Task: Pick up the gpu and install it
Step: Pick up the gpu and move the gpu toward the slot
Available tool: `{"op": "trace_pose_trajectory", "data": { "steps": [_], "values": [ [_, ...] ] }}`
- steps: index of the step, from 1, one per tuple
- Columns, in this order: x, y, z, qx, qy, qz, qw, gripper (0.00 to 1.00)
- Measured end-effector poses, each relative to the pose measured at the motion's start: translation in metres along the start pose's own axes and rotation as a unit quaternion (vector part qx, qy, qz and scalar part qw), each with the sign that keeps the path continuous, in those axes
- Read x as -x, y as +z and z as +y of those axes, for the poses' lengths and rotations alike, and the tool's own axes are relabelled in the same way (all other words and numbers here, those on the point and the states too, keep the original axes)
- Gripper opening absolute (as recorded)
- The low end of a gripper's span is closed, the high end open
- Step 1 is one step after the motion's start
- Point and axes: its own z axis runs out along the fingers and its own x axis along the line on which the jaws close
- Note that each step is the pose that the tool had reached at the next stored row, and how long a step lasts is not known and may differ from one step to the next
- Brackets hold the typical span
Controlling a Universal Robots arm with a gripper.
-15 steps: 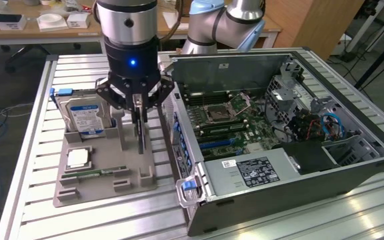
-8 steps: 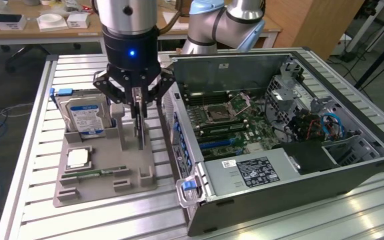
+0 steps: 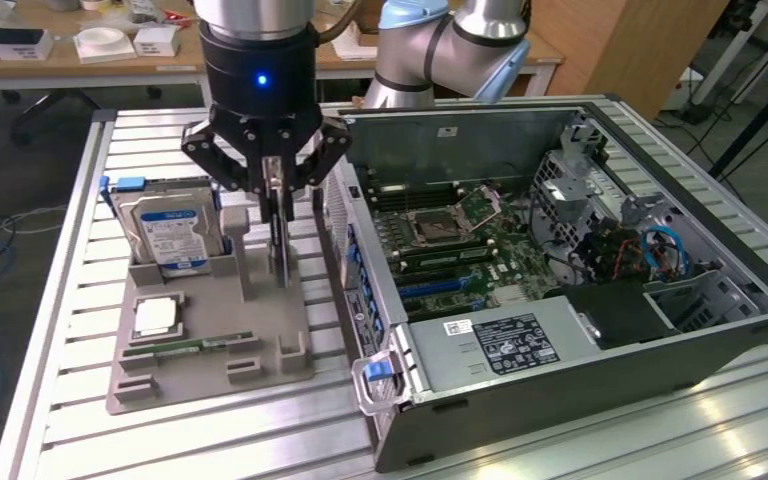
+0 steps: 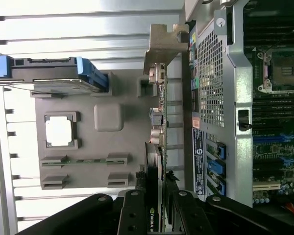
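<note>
Below the pincer [image 3: 275, 205] clenched on it, the gpu [image 3: 280, 255] hangs above its gray holder [image 3: 204, 375], pick-up seemingly underway, needing a straight lift.

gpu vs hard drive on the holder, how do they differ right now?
The gpu is a thin black card; the hard drive is thicker, silver and blue-labelled. The gripper is closed on the gpu; the hard drive stands untouched in its slot. Both are upright, the gpu in the air above the grey holder.
</note>
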Motion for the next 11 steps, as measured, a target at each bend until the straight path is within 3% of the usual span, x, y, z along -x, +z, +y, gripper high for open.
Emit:
{"op": "trace_pose_trajectory", "data": {
  "steps": [11],
  "values": [
    [0.000,-0.0266,0.0001,0.0000,0.000,0.0000,1.0000,0.26]
  ]
}}
